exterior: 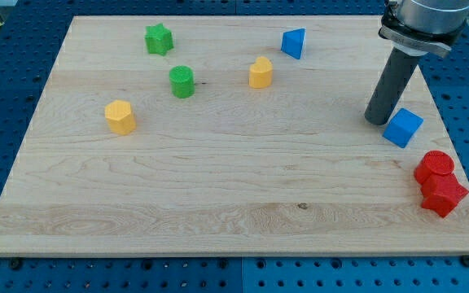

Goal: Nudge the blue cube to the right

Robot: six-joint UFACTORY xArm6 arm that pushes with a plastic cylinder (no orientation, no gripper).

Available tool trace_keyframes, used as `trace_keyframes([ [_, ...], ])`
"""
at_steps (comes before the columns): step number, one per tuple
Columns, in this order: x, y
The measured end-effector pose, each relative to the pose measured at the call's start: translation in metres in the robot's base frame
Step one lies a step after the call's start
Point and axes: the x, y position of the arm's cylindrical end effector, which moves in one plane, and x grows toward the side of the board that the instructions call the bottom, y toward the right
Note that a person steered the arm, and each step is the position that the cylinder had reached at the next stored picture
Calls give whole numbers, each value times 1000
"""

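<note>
Pale wooden board (218, 187) on a blue perforated bench, seen from one camera. At the frame's right, near the board's edge: blue cube (403, 128), turned corner-on. Just to its left, touching or nearly so: my tip (376, 121), a bare dark rod with no jaws to open or close, gripping nothing. Below the cube, lower right: red cylinder (436, 165) pressed against a red star-like block (444, 195). Farther off, upper centre: blue wedge-shaped block (294, 42) and yellow block (260, 72); upper left: green star (159, 38), green cylinder (181, 81), yellow hexagonal block (120, 116). Likely risks: little board left on the right, so too long a push could tip the cube off; contact on a slanted face could spin it down towards the red pair instead of sending it straight.
</note>
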Motion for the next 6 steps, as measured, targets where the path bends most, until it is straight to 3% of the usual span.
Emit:
trace_keyframes([
  [6,23,3],
])
